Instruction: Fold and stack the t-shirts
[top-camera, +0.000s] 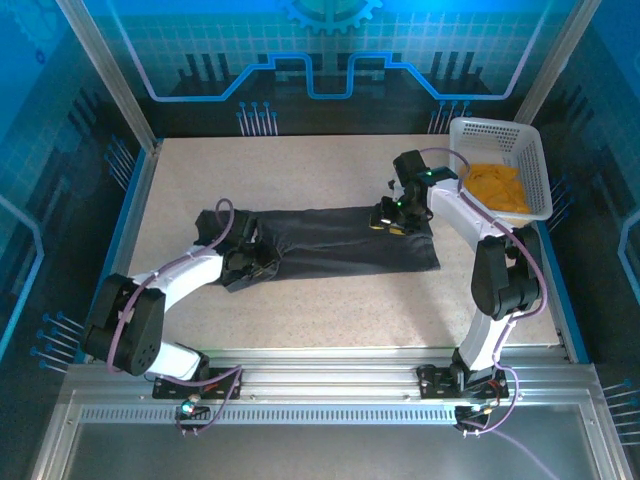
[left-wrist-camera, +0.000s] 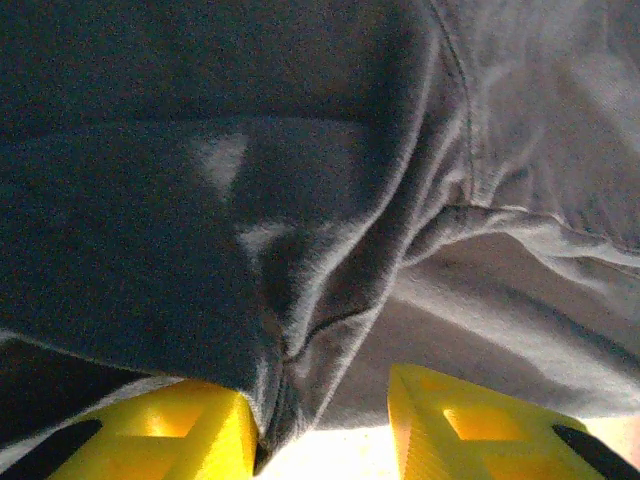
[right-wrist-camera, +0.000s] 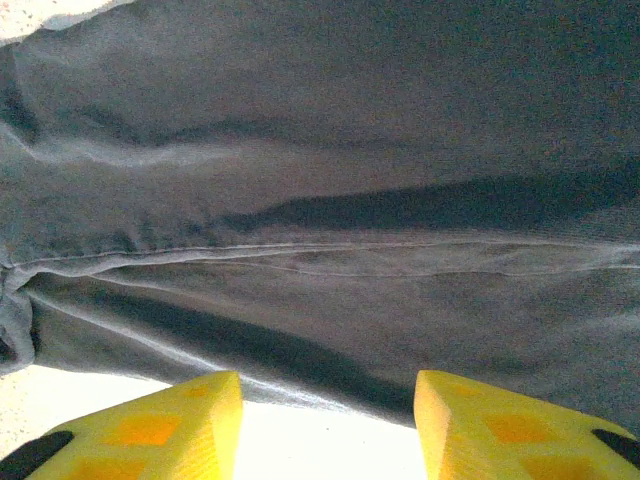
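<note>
Lying in a long, loosely folded band across the middle of the surface (top-camera: 300, 165), the dark grey t-shirt (top-camera: 340, 240) looks soft, light and limp. It will probably sag, crease and drag rather than hold its shape, so it wants a pinch through both layers at an edge or corner. The left hand (left-wrist-camera: 315, 405) sits low at the shirt's left end, fingers apart, with a bunched ridge of cloth between them touching one finger but not clearly pinched. The right hand (right-wrist-camera: 328, 385) is at the far right end, fingers spread at a hemmed edge, gripping nothing. The orange t-shirt (top-camera: 497, 187) lies crumpled in the white basket (top-camera: 490, 125) at the far right.
</note>
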